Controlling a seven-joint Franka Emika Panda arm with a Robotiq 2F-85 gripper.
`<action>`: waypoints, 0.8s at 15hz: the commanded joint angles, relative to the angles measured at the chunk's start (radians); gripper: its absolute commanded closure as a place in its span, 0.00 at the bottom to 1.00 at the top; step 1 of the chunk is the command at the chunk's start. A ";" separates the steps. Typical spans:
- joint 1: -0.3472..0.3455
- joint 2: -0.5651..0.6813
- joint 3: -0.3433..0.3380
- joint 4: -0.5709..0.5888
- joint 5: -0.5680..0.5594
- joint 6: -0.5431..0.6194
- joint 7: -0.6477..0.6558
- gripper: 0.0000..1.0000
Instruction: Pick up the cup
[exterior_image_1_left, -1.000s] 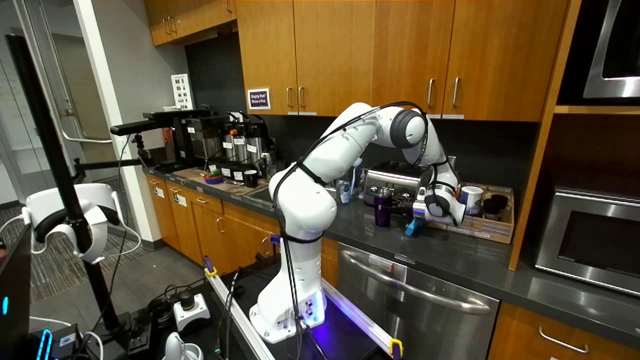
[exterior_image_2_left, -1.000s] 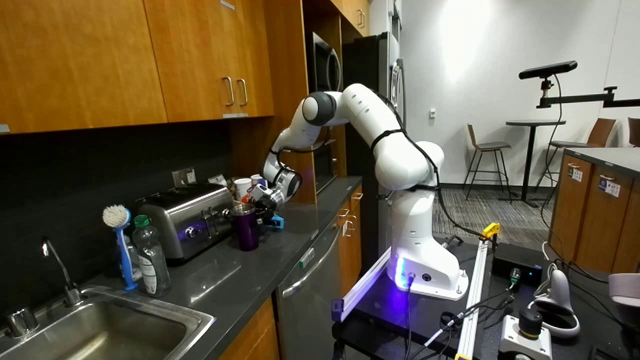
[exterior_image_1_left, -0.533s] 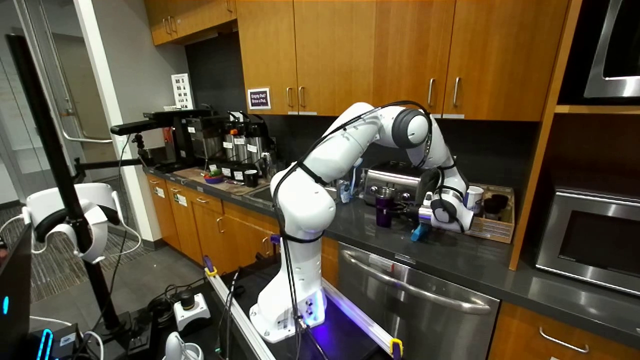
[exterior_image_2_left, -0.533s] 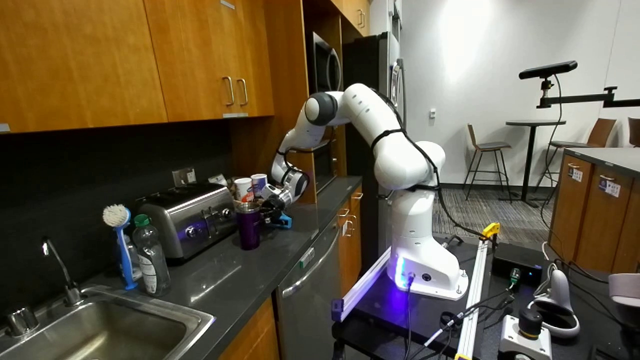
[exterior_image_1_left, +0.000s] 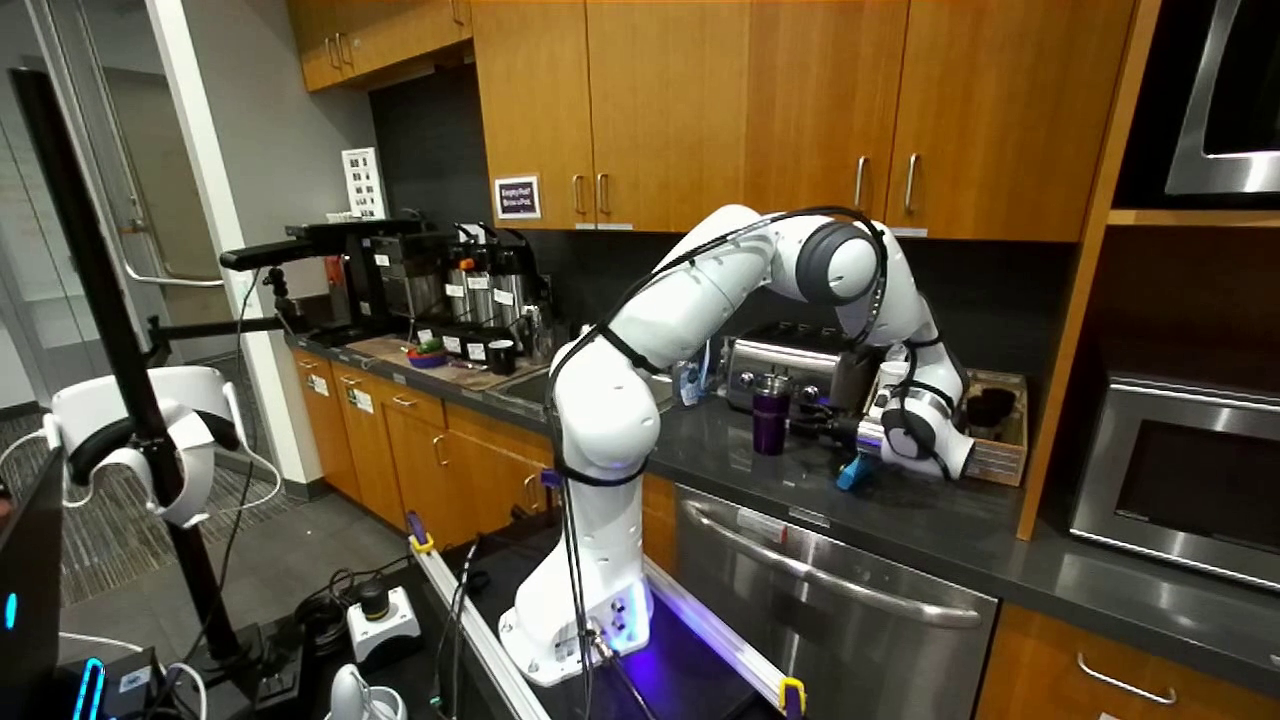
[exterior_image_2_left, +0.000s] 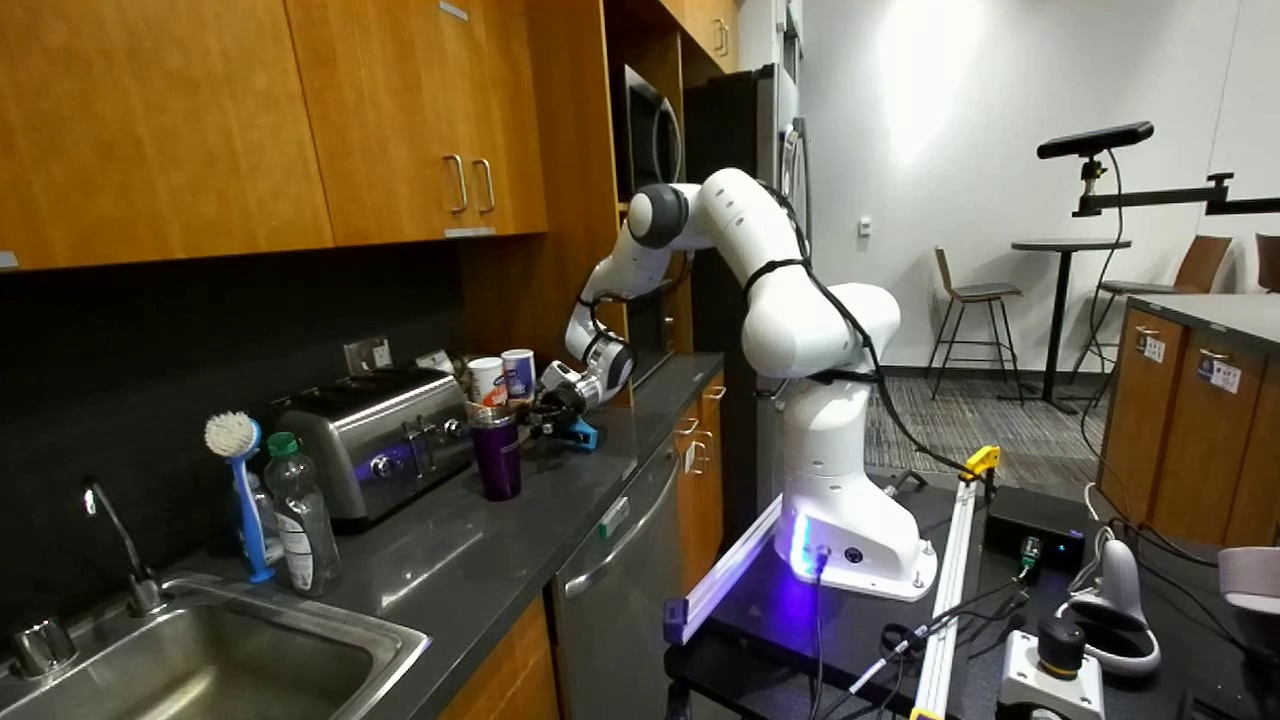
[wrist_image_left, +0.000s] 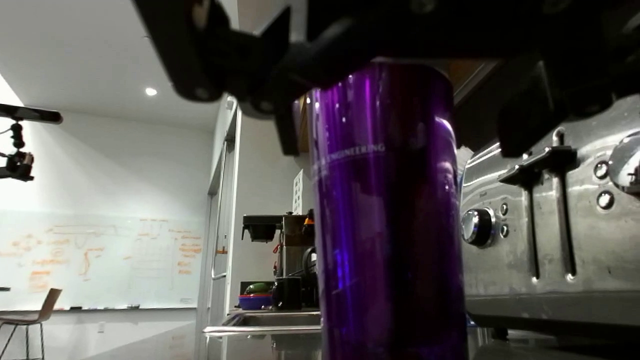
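Claw (wrist_image_left: 401, 144) stands spread, cup (wrist_image_left: 390, 225) looking nearer 1 finger (wrist_image_left: 286, 130); that side, touching first, could shove or tip it toward the toaster (wrist_image_left: 600, 250).

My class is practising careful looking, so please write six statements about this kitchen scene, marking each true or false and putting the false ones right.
1. The purple tumbler stands on the dark countertop. True.
2. The pincer is shut around the tumbler. False: the pincer is open.
3. In the wrist view, the toaster is left of the tumbler. False: the toaster is on the right.
4. The tumbler carries the printed word "ENGINEERING". True.
5. A green-capped bottle stands beside the dish brush. True.
6. The dish brush is red. False: it is blue and white.
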 joint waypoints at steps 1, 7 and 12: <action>-0.003 0.002 0.000 0.000 0.000 -0.006 0.001 0.00; -0.004 0.013 0.000 -0.001 0.007 -0.009 0.001 0.00; -0.004 0.017 0.000 -0.001 0.008 -0.012 0.001 0.00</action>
